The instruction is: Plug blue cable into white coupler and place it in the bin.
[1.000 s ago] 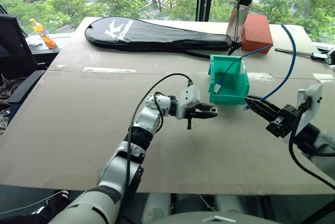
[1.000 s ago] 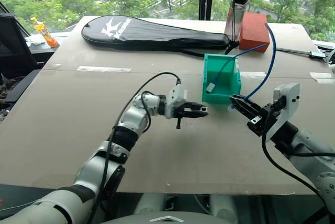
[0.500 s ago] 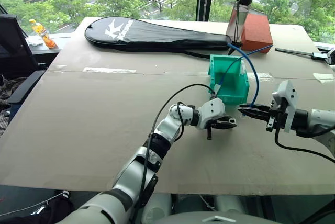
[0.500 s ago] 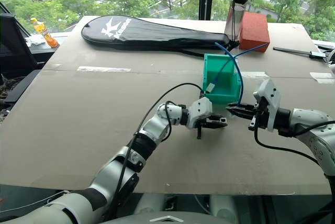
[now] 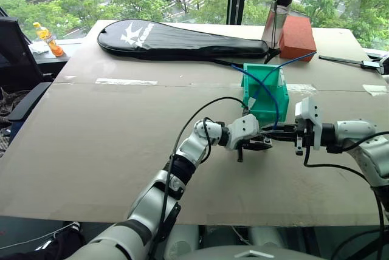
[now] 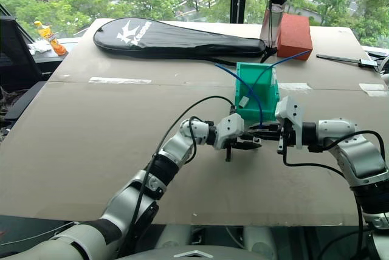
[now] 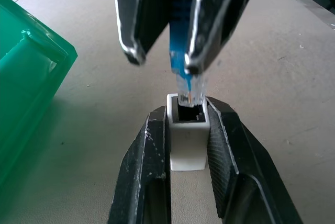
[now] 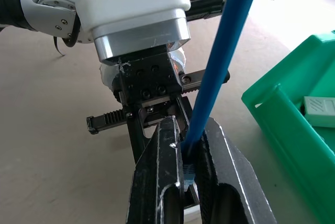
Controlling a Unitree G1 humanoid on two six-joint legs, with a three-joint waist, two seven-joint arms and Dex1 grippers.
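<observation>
My left gripper [image 7: 187, 110] is shut on the white coupler [image 7: 187, 145], a tiny block whose dark socket faces outward. Opposite it, my right gripper [image 7: 162, 62] is shut on the blue cable [image 8: 225, 51] just behind its clear plug [image 7: 187, 85]. The plug tip sits at the mouth of the socket. Both grippers meet tip to tip low over the table, just in front of the teal bin [image 5: 265, 93]. From the right gripper [image 5: 267, 133] the cable arcs up and leftward over the bin.
A longer blue cord with a white end piece [image 6: 244, 101] lies in the bin and trails back right. Behind it stand a reddish-brown block [image 5: 298, 35] and a bottle [image 5: 276, 20]. A black racket bag [image 5: 176, 38] lies across the table's back.
My right gripper swung left and levelled out, bringing the plug to the coupler. The cable's loose end flipped from the right over to the left. My left gripper shifted right and down early on.
</observation>
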